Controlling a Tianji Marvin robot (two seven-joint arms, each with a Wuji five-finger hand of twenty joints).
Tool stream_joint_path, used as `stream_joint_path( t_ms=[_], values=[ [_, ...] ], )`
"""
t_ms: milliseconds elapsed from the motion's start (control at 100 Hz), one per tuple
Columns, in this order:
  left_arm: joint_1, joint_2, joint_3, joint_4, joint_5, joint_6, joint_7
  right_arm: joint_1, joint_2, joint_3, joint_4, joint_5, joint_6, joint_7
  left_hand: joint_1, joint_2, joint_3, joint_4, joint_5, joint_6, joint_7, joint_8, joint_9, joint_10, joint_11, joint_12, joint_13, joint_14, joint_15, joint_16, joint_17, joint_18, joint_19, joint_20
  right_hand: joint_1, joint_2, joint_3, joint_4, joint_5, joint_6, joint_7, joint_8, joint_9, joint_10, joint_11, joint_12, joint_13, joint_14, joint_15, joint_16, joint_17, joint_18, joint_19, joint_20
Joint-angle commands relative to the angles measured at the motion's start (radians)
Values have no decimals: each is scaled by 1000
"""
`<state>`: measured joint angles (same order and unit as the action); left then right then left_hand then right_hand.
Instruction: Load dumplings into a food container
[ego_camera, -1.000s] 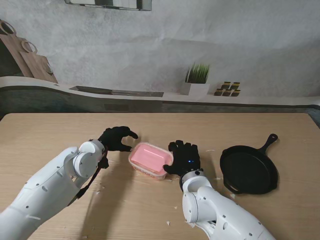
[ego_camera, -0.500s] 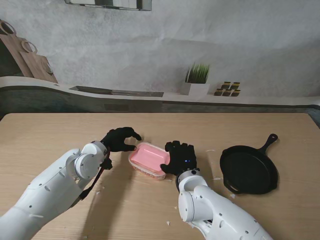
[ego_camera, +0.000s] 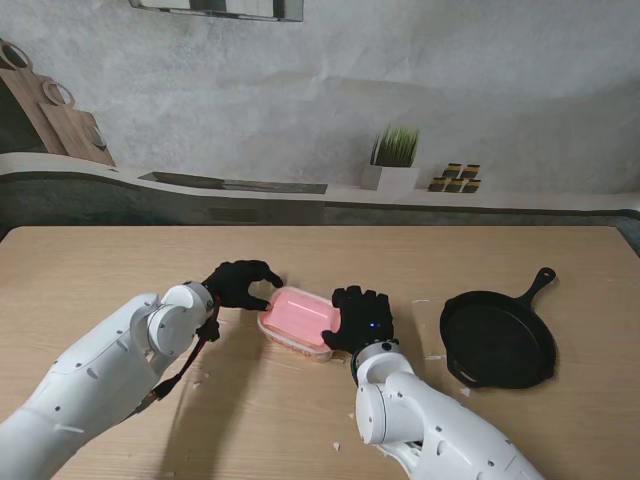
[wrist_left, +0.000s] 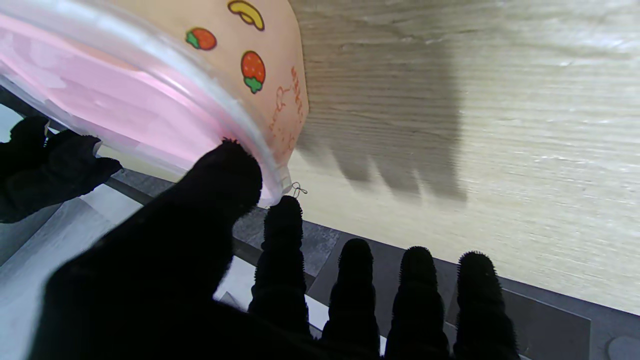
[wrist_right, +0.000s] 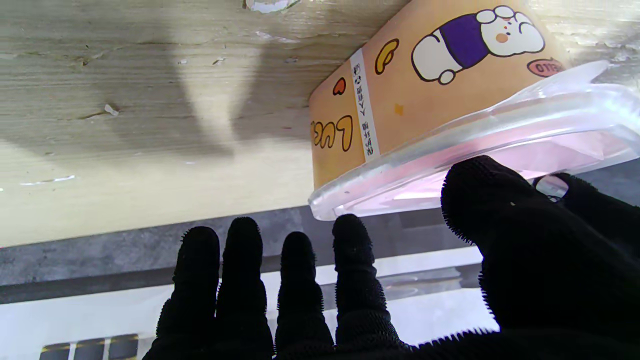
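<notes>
Your two black-gloved hands sit on either side of a lidded food container (ego_camera: 300, 319) on the wooden tabletop (ego_camera: 110, 270). The container has a pink translucent lid (wrist_left: 105, 100) and orange cartoon-printed walls. Your left hand (ego_camera: 240, 282) is at the container's left end, thumb (wrist_left: 220, 175) resting on the lid's rim, the four fingers (wrist_left: 355, 280) spread and straight past the corner, gripping nothing. Your right hand (ego_camera: 360, 317) is at the container's right end, thumb (wrist_right: 480, 200) pressed onto the lid edge, its other fingers (wrist_right: 295, 270) spread apart beside the wall. To the right of your right hand, well apart, lies a black cast-iron skillet (ego_camera: 497, 338), handle pointing away from you.
</notes>
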<state>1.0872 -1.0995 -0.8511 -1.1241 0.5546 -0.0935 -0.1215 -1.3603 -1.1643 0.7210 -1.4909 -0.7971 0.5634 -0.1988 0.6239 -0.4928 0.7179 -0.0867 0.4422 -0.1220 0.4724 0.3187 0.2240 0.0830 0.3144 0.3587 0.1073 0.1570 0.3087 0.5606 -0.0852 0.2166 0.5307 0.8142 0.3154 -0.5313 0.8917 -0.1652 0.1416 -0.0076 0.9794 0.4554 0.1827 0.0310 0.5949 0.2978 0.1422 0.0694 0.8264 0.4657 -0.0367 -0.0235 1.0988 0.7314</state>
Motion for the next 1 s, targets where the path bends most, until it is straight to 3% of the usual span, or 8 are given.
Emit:
stream_joint_path(
  t_ms=[0,210,500,760,990],
  values=[
    [9,-1,9,12,4,-2,-22,-16,-1,-9,13,-4,7,25,-4,-54,23,-23,15,-25,13,1,-23,-43,-20,-4,-32,-22,-23,-6,-15,-8,-32,18,17,-8,41,42,14,32,-6,-2,-3,-8,25,10,-49,-18,17,10,-17,-16,-6,19],
    [8,10,21,19,20,-21,-48,-29,3,-14,21,-12,20,31,-29,-32,-4,-28,-5,-17,-9,-10,-27,-46,-42,-12,-36,-25,-46,-17,-19,-5,-63,14,9,-21,56,37,76,82,-30,-27,-4,-2,56,20,-49,-15,21,11,-17,-14,-4,16],
    [1,17,41,36,35,-30,-64,-27,20,-27,31,-36,19,72,-53,-51,-36,-34,-26,-6,-28,-19,-32,-46,-61,-17,-39,-25,-59,-21,-24,-5,-84,21,10,-41,43,28,91,78,-48,-47,-6,-7,85,30,-46,-12,23,12,-17,-12,-1,15],
    [6,22,38,32,53,-47,-63,-39,24,-14,42,-39,-30,61,-63,-65,-35,-39,-78,16,-51,-30,-36,-43,-77,-14,-38,-24,-63,-21,-20,-2,-90,32,-12,-23,13,18,55,57,-46,-54,-7,-14,85,28,-46,-20,18,10,-17,-14,-7,8],
    [21,22,10,0,46,-40,-71,-57,17,44,23,-14,-122,17,-89,20,-69,-37,-79,37,-56,-35,-35,-41,-78,-6,-37,-25,-62,-20,-19,-1,-93,38,-64,52,-53,12,-7,38,-34,-59,-6,-23,63,17,-48,-30,17,10,-18,-23,-18,0]
  ],
)
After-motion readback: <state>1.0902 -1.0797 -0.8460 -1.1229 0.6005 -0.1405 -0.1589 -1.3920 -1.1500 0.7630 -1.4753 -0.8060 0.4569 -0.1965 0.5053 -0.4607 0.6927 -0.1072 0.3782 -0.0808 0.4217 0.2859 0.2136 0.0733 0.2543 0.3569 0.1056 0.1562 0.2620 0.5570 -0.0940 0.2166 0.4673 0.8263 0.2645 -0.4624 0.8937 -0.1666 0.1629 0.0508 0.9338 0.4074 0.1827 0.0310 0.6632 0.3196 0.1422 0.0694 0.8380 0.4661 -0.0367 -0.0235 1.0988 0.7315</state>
